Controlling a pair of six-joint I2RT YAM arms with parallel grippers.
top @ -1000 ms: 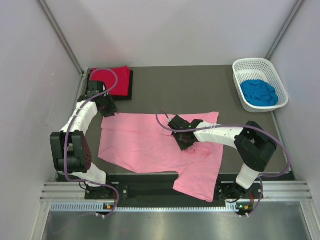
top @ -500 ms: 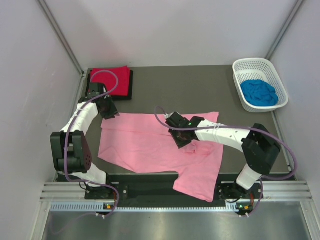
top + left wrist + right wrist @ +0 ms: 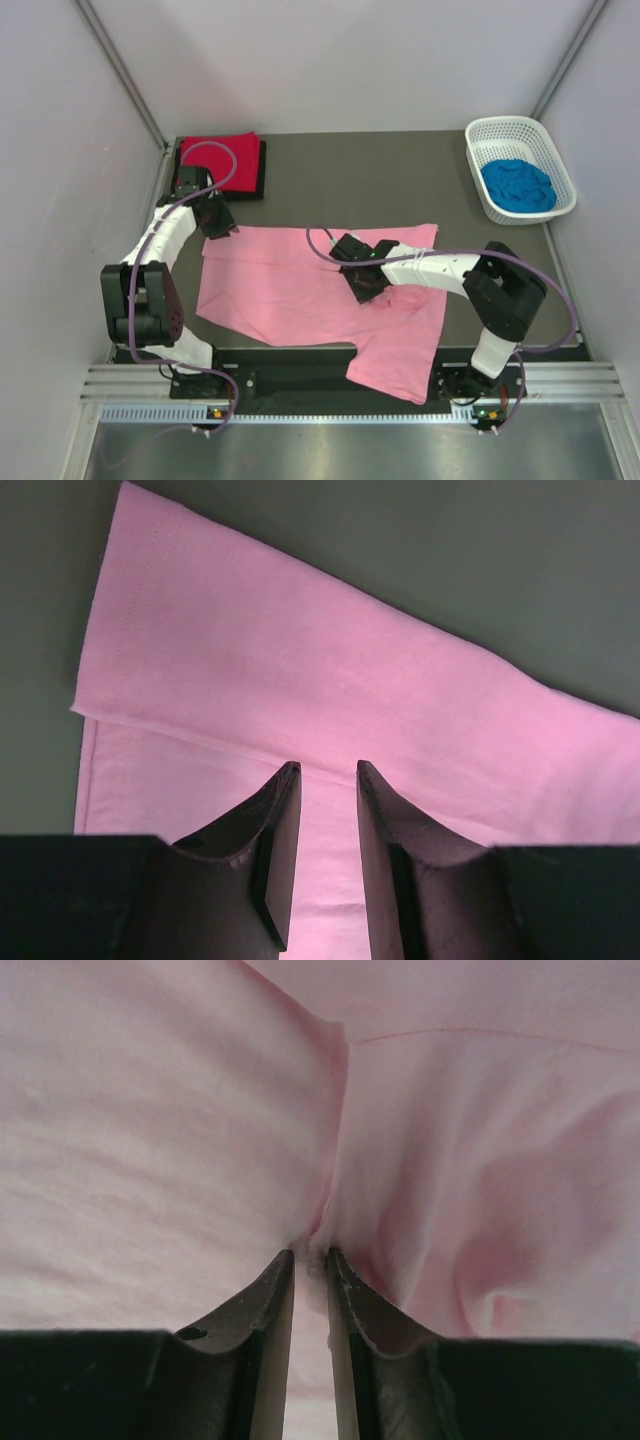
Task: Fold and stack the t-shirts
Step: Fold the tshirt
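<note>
While red [image 3: 222, 160] sat folded on black [image 3: 262, 175] upper left, the right gripper [image 3: 310, 1258] pinched the sprawled pink shirt [image 3: 280, 290], the left gripper [image 3: 322, 772] gaped empty, blue [image 3: 517, 185] lay crumpled.

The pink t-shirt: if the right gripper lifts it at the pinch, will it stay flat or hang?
Probably it hangs limp: the pink t-shirt puckers into soft wrinkles where the right gripper pinches it. It looks thin and light, so a push would likely bunch it, not slide it whole. Only a small ridge is pinched, so it might slip out.
</note>
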